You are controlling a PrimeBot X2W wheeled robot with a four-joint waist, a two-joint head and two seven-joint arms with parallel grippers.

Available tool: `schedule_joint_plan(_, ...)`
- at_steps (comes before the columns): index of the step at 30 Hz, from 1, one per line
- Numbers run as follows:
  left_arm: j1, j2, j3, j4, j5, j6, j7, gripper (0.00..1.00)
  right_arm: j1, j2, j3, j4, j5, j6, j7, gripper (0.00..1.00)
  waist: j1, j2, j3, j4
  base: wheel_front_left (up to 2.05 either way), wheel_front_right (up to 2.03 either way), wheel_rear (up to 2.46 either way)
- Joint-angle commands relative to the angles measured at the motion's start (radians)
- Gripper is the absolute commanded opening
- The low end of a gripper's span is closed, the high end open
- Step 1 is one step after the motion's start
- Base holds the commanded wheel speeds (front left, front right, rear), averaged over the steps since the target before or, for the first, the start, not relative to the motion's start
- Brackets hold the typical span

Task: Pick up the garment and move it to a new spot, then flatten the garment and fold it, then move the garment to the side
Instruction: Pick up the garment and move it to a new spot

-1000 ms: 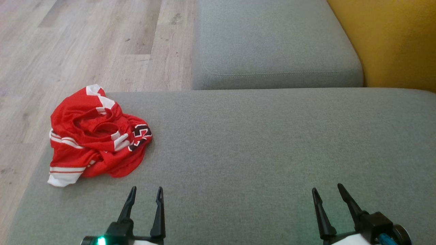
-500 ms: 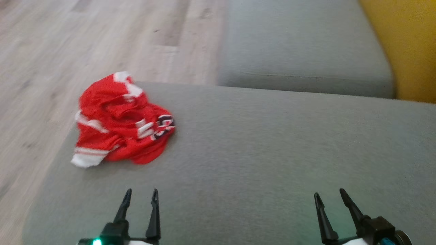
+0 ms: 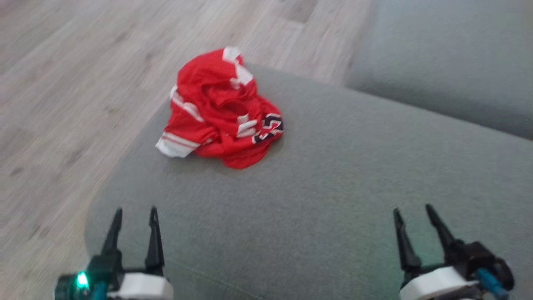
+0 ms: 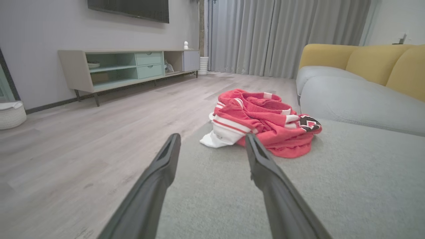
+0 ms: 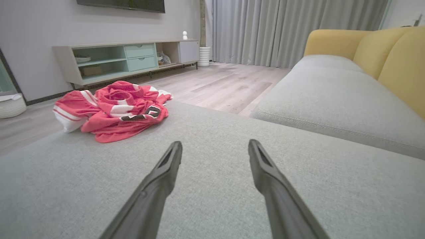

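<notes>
1. Across the lower and right part of the head view lies the grey sofa seat, one wide cloth cushion. The frame cuts off its bottom and right edges.
2. At the upper left of that view, the pale wood-plank floor runs beside the seat and is blurred.
3. At the upper right, a second grey cushion sits against the seat, blurred and cut by the frame. At the far right of the right wrist view, a yellow backrest rises behind it.
4. At the upper left of the left wrist view, a low cabinet with pale green drawers stands at the wall. Grey curtains hang at top centre.
5. At the upper centre of the head view, the garment, a red jersey with white stripes, lies crumpled on the seat's far left corner. Its white-trimmed top reaches the edge by the floor.
6. On the heap's right side are dark characters edged in white. Folds hide part of them, so they cannot be read.
7. At the lower left, the left hand has its two dark fingers spread with nothing between them, and it points up-frame, well short of the garment. A green light glows on its wrist.
8. At the lower right, the right hand is likewise spread and empty over bare seat, well apart from the garment. The bottom edge cuts its wrist.
</notes>
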Motion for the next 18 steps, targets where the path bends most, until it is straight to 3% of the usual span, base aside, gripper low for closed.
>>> schedule_joint_plan(1,-0.076,0.008,0.034,-0.047,0.014,-0.004,-0.012,1.00,-0.042,-0.009,0.004,-0.032,-0.005,0.008,-0.014,1.00,-0.0001,0.0000,0.046,0.043,0.00,0.00,0.00)
schedule_joint_plan(6,-0.189,0.043,0.022,-0.115,0.057,-0.043,-0.012,1.00,-0.053,-0.009,-0.055,-0.047,-0.051,0.008,-0.014,1.00,-0.0001,0.0000,0.124,0.081,0.00,0.00,0.00)
schedule_joint_plan(11,-0.403,0.076,-0.027,-0.125,0.083,-0.086,-0.012,1.00,-0.136,-0.070,-0.069,-0.089,-0.087,0.008,-0.014,1.00,-0.0001,0.0000,0.284,0.040,0.00,0.00,0.00)
schedule_joint_plan(18,-0.771,0.112,-0.070,0.142,0.087,-0.116,-0.012,1.00,-0.267,-0.183,-0.050,-0.152,-0.092,0.008,-0.014,1.00,-0.0001,0.0000,0.457,-0.060,0.00,0.00,0.00)
